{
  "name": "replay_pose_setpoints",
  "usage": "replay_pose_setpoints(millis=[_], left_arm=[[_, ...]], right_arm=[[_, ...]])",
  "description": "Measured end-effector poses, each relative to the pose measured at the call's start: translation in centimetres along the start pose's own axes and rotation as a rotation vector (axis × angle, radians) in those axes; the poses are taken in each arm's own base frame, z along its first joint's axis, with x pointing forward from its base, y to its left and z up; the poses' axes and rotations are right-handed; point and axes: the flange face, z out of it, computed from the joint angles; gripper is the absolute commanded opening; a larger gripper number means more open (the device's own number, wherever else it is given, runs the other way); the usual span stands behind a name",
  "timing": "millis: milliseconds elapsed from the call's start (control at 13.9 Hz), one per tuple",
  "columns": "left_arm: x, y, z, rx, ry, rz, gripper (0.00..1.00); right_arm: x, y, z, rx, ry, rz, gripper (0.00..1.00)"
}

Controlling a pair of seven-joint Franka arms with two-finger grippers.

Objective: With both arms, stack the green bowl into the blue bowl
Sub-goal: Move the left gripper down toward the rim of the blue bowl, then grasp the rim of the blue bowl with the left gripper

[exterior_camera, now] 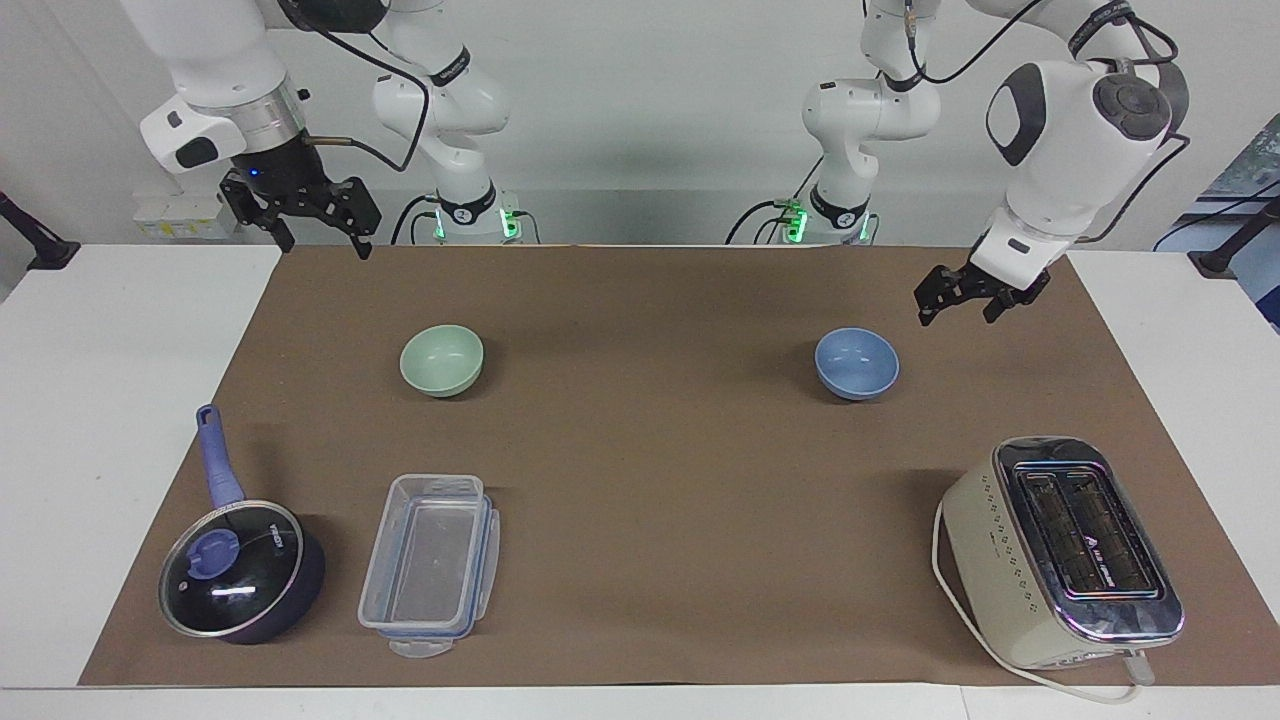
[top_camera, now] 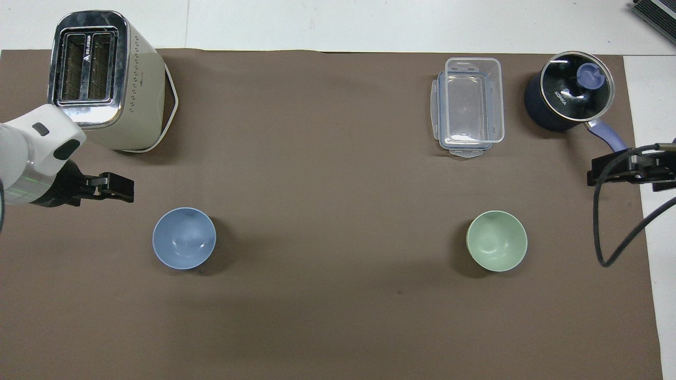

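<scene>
Bowls sit apart on a brown mat (exterior_camera: 650, 300) at the robots' end of the table: the green bowl (exterior_camera: 441, 360) toward the right arm's end, the blue bowl (exterior_camera: 856, 363) toward the left arm's end, both upright, with bare mat between them. The right gripper (exterior_camera: 318, 240) hangs in the air over the mat's edge at the right arm's end, fingers spread and holding nothing. The left gripper (exterior_camera: 957, 305) hangs over the mat just beside the blue bowl, toward the left arm's end, clear of its rim, fingers parted and gripping nothing. Farther from the robots than the green bowl stands a clear plastic container (exterior_camera: 430, 562), and beside it, toward the right arm's end, a dark lidded saucepan (exterior_camera: 240, 570) with a blue handle. Farther from the robots than the blue bowl, a cream toaster (exterior_camera: 1060, 550) stands near the mat's corner at the left arm's end.
</scene>
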Motion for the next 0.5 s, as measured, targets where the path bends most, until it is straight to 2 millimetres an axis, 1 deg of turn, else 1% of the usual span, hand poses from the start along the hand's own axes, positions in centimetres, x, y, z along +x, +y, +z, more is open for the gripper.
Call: replay_pose_setpoints(millis=[287,503], left_arm=[[-0.8,-0.2,6.1,0.002,-0.011,-0.002,1.00],[-2.0,0.3,11.3,0.004,-0.003,0.008,1.00]], right_arm=[[0.0,0.0,0.0,0.000,0.000,0.000,1.00],[0.0,0.0,0.0,0.000,0.000,0.000,1.00]])
